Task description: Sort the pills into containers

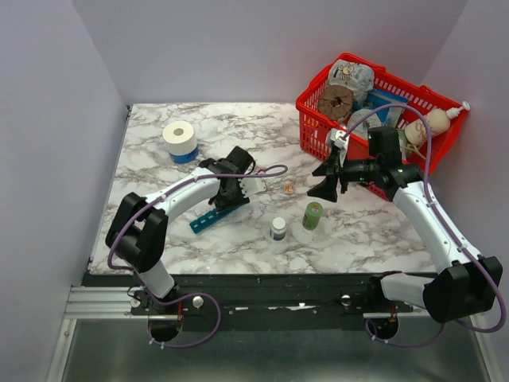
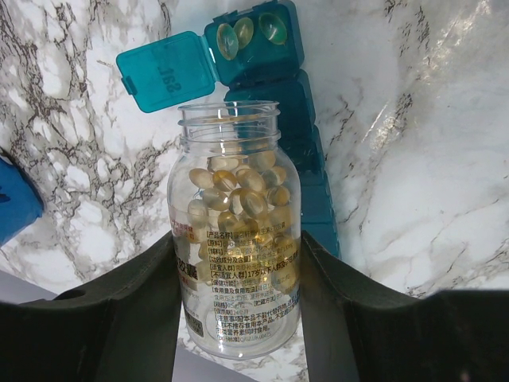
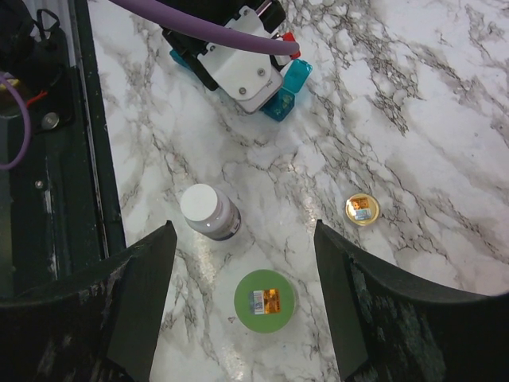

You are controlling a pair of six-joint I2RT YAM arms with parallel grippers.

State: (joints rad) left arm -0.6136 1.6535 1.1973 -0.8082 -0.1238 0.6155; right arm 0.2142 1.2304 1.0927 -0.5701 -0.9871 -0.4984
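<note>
My left gripper [image 1: 231, 191] [image 2: 238, 263] is shut on a clear, uncapped bottle [image 2: 235, 239] of yellowish pills [image 2: 238, 199]. It holds the bottle tilted, mouth toward the blue pill organiser [image 1: 208, 219] [image 2: 306, 143]. The organiser's end compartment [image 2: 254, 36] is open, lid [image 2: 167, 70] flipped aside, with three pills inside. The other compartments look closed. The tan cap [image 1: 289, 188] [image 3: 362, 209] lies alone on the marble. My right gripper [image 1: 326, 179] [image 3: 244, 239] is open and empty, hovering above the table near the green bottle.
A green bottle [image 1: 312, 215] [image 3: 265, 301] and a white bottle [image 1: 277, 228] [image 3: 208, 212] stand near the front centre. A red plastic basket [image 1: 374, 119] of items sits back right. A white roll [image 1: 180, 139] stands back left. Walls close three sides.
</note>
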